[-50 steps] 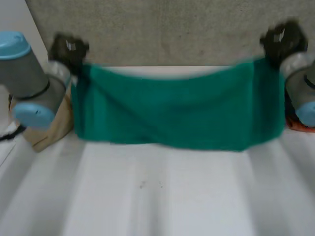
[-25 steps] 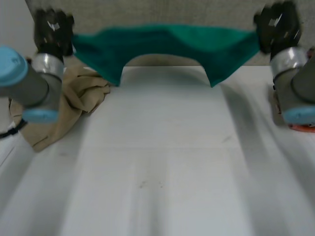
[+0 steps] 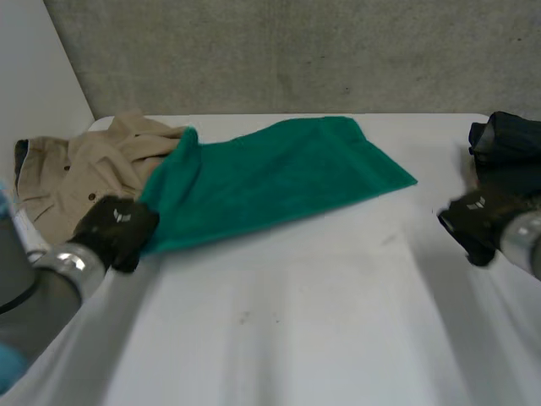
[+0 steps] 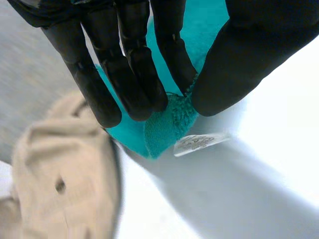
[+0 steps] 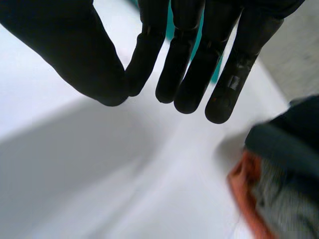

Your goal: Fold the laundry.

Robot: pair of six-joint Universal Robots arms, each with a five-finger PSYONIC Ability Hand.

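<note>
A green towel (image 3: 279,182) lies spread on the white table (image 3: 279,330), running slantwise from near left to far right. My left hand (image 3: 114,230) holds the towel's near-left corner. In the left wrist view the left hand's (image 4: 134,74) fingers and thumb pinch that corner of the towel (image 4: 162,132), beside a small white label (image 4: 199,142). My right hand (image 3: 469,224) hovers over bare table to the right, apart from the towel. In the right wrist view the right hand's (image 5: 199,59) fingers are straight and hold nothing.
A beige garment (image 3: 76,165) is heaped at the far left, partly under the towel's edge, and lies beside my left hand (image 4: 60,174). Dark clothing (image 3: 507,144) sits at the far right, over an orange and grey piece (image 5: 264,199). A grey wall stands behind the table.
The towel, held up stretched between both raised hands, was swung away and now lies on the table. My right hand let go and drew back. The left hand came down still pinching its corner.
</note>
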